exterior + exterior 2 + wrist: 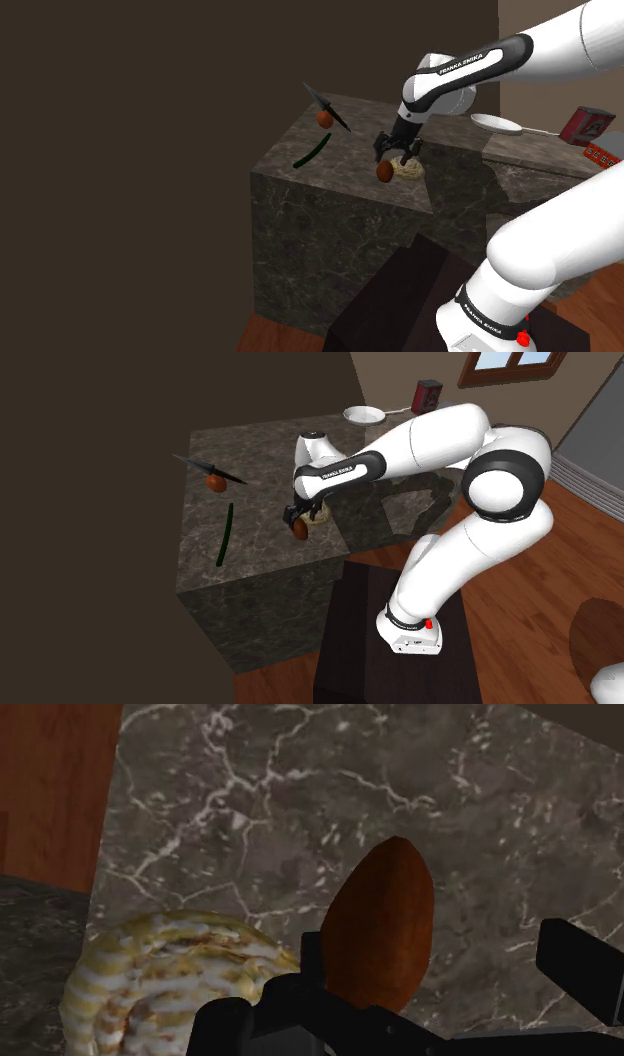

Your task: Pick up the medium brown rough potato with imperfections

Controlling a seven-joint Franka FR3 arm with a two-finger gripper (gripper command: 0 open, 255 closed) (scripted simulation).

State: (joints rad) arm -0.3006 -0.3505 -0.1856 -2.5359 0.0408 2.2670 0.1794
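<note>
The dark marble desk (340,215) is carrying everything, and the white arm (470,65) is reaching over it. The black gripper (396,160) is pointing down near the desk's edge. Its fingers are standing apart. A pale swirled bun (170,974) is lying just beside them. The brown potato (380,929) is sitting between the fingers, clear of one and so not clasped. A thin green cucumber (311,152) is lying well apart.
</note>
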